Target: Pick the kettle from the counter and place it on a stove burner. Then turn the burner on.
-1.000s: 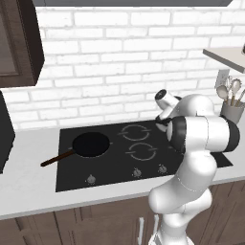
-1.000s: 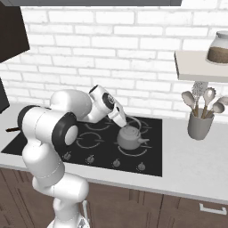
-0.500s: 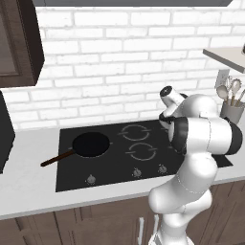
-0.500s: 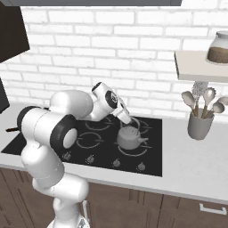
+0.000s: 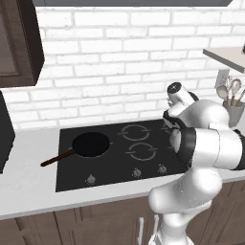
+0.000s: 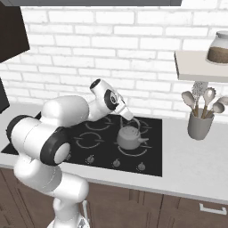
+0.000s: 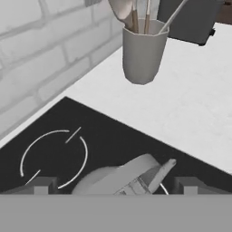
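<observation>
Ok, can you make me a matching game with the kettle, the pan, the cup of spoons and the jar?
Things:
1. kettle
2. frying pan
3. utensil holder
4. jar

Places:
a. on the wall shelf
b. on the pale counter, right of the cooktop
c. on a front right burner ring
d. on the cooktop's left side

Pairs: 1-c, 2-d, 3-b, 4-a

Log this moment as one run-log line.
phase: kettle placed | kettle: upright on front right stove burner | gripper: above kettle, open, holding nothing | burner knobs: untouched | next: likely reach for knob
</observation>
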